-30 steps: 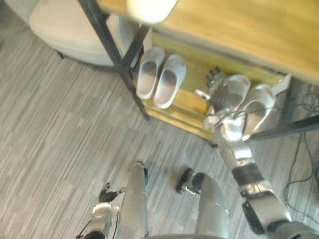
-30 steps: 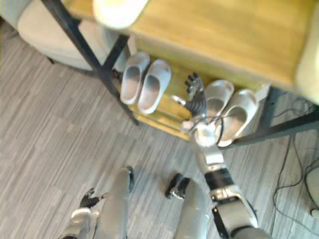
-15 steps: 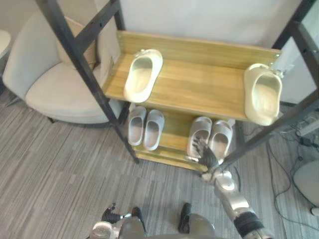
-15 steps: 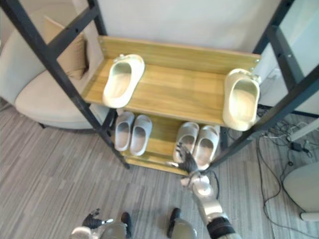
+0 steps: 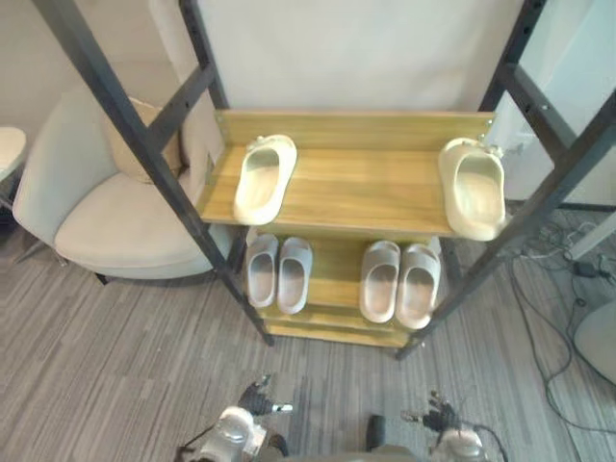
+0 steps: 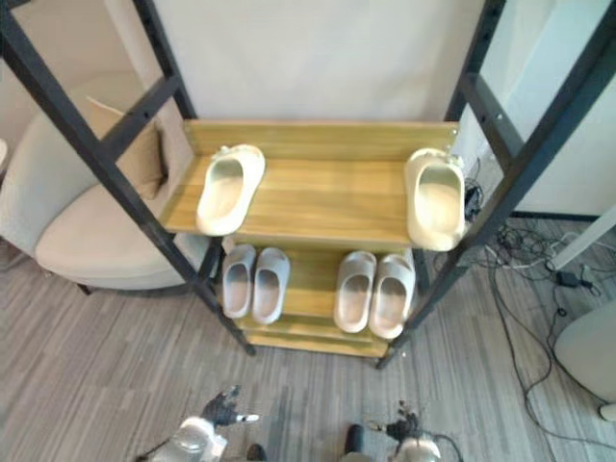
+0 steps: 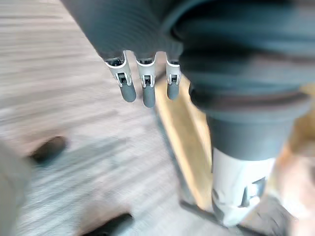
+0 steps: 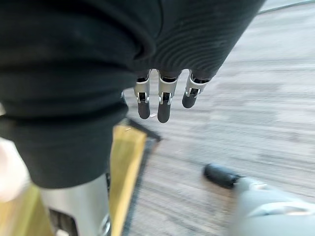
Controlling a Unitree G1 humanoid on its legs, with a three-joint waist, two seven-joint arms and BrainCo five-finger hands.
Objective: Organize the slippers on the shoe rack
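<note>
The shoe rack (image 5: pixel 361 188) has two wooden shelves in a black frame. One cream slipper (image 5: pixel 264 179) lies at the upper shelf's left end, another cream slipper (image 5: pixel 474 189) at its right end. On the lower shelf (image 5: pixel 336 281) a pale grey pair (image 5: pixel 277 272) sits left and a second pale grey pair (image 5: pixel 399 283) sits right, each side by side. My left hand (image 5: pixel 256 398) and right hand (image 5: pixel 440 419) hang low over the floor in front of the rack, both open and holding nothing. Straight fingers (image 7: pixel 143 86) show in the left wrist view, and relaxed fingers (image 8: pixel 164 101) in the right wrist view.
A beige armchair (image 5: pixel 91 207) with a cushion stands left of the rack. Cables (image 5: pixel 563 279) trail over the grey carpet at the right, near a pale round base (image 5: pixel 599 339). Open carpet lies between me and the rack.
My right hand has drawn back from the right grey pair on the lower shelf and dropped low. The camera has risen and pulled back, bringing the whole rack into view.
</note>
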